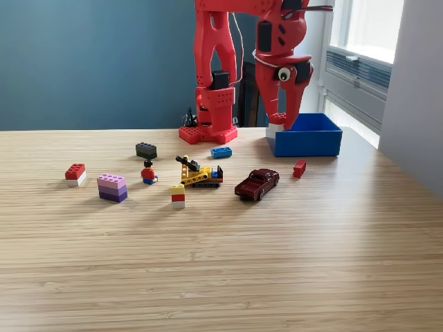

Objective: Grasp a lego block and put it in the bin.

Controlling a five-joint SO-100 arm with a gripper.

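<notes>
The red gripper (282, 119) points downward above the near-left corner of the blue bin (308, 135). Its two fingers (293, 104) are nearly closed, with a block held between the tips. The white of the block (275, 128) shows at the tips, by the bin's left wall. A googly eye is fixed to the gripper body. The red arm (219, 62) rises from a red base (208, 133) standing at the far edge of the wooden table (221, 263).

The bin rests near the far right corner of the table, open side up. Just in front of its near wall lies a small red brick (299, 168).

Toward the middle of the table:
- a dark red toy car (257, 184), near the red brick;
- a yellow and black toy vehicle (199, 173), beside the car on the exterior view's left;
- a small blue brick (221, 152), between the base and the toy vehicle;
- a stack of yellow, red and white bricks (178, 195), in front of the toy vehicle.

Toward the left edge of the table in the exterior view:
- a toy figure (148, 172) with a red torso;
- a dark brick (146, 150), behind the figure;
- a pink and purple stack (112, 187);
- a red and white stack (75, 174), nearest the left edge.
</notes>
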